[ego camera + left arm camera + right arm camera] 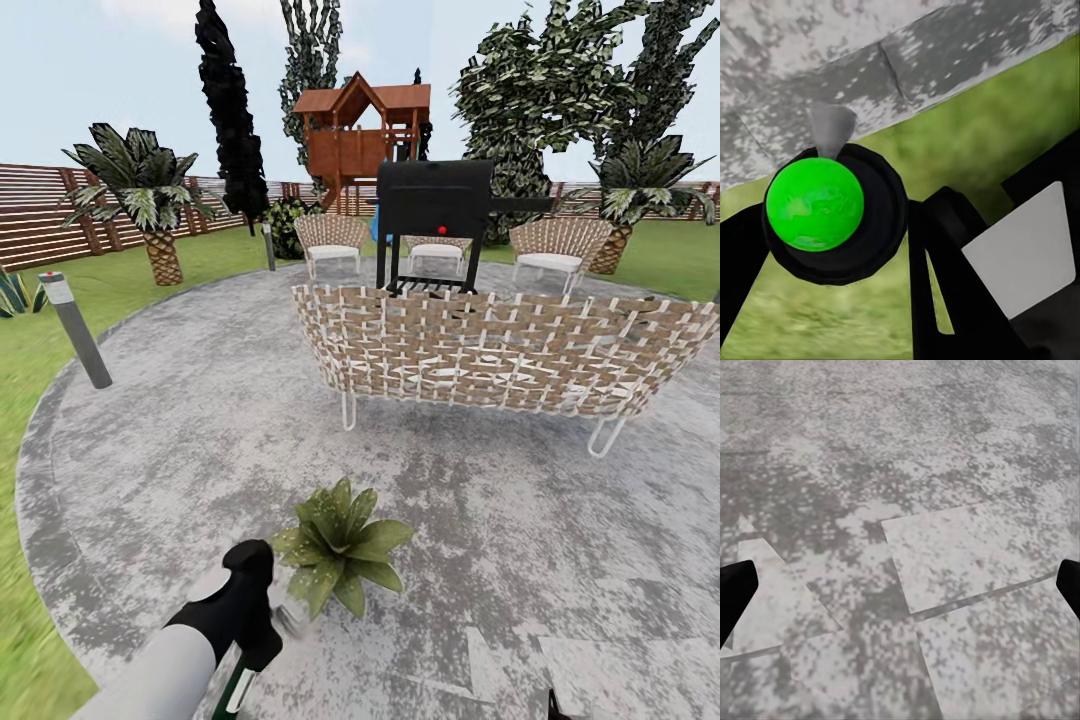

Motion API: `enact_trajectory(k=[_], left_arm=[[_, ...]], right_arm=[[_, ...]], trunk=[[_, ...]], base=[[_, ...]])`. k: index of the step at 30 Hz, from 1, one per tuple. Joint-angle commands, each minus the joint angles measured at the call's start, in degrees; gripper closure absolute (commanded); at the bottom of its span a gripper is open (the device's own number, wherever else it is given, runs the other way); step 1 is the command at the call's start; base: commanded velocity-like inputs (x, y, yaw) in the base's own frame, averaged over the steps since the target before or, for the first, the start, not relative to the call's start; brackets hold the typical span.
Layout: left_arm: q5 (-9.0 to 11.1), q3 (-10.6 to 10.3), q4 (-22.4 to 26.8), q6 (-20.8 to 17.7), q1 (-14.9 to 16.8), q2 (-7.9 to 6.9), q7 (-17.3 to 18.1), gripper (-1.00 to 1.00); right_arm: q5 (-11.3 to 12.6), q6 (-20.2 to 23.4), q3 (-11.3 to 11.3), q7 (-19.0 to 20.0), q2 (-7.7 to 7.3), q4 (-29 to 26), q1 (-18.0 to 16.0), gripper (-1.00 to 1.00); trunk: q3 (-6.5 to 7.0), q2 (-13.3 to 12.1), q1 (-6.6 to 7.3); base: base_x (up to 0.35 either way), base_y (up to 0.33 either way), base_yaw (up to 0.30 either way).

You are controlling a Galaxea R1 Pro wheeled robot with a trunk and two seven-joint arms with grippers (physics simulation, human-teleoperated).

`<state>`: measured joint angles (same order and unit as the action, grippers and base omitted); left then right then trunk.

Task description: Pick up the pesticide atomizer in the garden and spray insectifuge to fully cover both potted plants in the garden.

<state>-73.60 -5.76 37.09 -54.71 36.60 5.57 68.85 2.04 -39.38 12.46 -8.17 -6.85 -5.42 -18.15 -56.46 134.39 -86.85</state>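
Note:
One potted plant [342, 545], a low rosette of broad green leaves, stands on the stone patio [200, 440] of the garden, just ahead of me. Its near-left leaves look dotted with pale specks of insectifuge [312, 580]. My left gripper [255, 635] is shut on the pesticide atomizer [238, 688], close to the plant's left side, and the grey nozzle [291, 617] points toward the leaves. In the left wrist view the atomizer [815, 204] shows end-on as a green dome in a black ring between the fingers [945, 255]. My right gripper [900, 592] is open over bare patio stone.
A wicker sofa [500, 350] stands across the patio beyond the plant, with a black grill [440, 200] and wicker chairs [332, 238] behind it. A grey bollard lamp [75, 330] marks the patio's left edge. Lawn [30, 620], palms [150, 200] and a slat fence [40, 215] ring the area.

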Motion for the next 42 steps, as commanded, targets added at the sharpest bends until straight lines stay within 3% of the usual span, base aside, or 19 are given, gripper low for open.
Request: enact_trajectory(k=[1,5,8,11,15,20,26,33,42], left_arm=[[-0.57,-0.16,0.29,-0.38,0.27,0.08,0.53,1.00],[-0.52,-0.07,2.84,-0.46,0.77,0.09,0.65,1.00],[-0.50,2.45,6.66,-0.44,0.92,0.20,1.17,1.00],[-0.49,3.38,7.20,-0.37,0.99,0.21,1.15,1.00],[-0.75,3.19,6.57,-0.20,0.56,0.05,0.58,1.00],[-0.89,3.44,6.33,-0.26,0.32,-0.15,-2.69,1.00],[-0.61,3.62,6.68,-0.34,0.35,-0.06,-2.85,1.00],[-0.50,3.64,7.37,-0.65,1.85,1.06,-2.46,1.00],[-0.49,3.91,7.30,-0.49,1.88,0.77,-2.06,1.00]], right_arm=[[0.21,-0.17,-0.16,-0.09,-0.01,0.03,-0.04,-1.00],[0.17,-0.17,-0.16,-0.09,-0.01,0.06,-0.02,-1.00],[0.16,-0.17,-0.16,-0.09,-0.01,0.06,-0.04,-1.00],[0.16,-0.17,-0.16,-0.09,-0.01,0.06,-0.04,-1.00],[0.16,-0.17,-0.16,-0.09,-0.01,0.06,-0.04,-1.00],[0.24,-0.17,-0.16,-0.09,-0.01,-0.02,-0.04,-1.00],[0.24,-0.17,-0.16,-0.09,-0.01,-0.03,-0.04,-1.00],[0.24,-0.17,-0.16,-0.09,-0.01,-0.03,-0.04,-1.00],[0.24,-0.17,-0.16,-0.09,-0.01,-0.03,-0.04,-1.00]], trunk=[[-0.06,0.02,0.01],[-0.06,0.02,0.01],[-0.06,0.02,0.01],[-0.06,0.02,0.01],[-0.06,0.02,0.01],[-0.06,0.02,0.01],[-0.06,0.02,0.01],[-0.06,0.02,0.01],[-0.06,0.02,0.01]], base=[[0.000,0.000,0.000],[0.000,0.000,0.000],[0.000,0.000,0.000],[0.000,0.000,0.000],[0.000,0.000,0.000],[-0.213,0.000,0.003],[-0.019,0.000,0.176],[0.000,0.000,0.008],[0.000,0.182,-0.117]])
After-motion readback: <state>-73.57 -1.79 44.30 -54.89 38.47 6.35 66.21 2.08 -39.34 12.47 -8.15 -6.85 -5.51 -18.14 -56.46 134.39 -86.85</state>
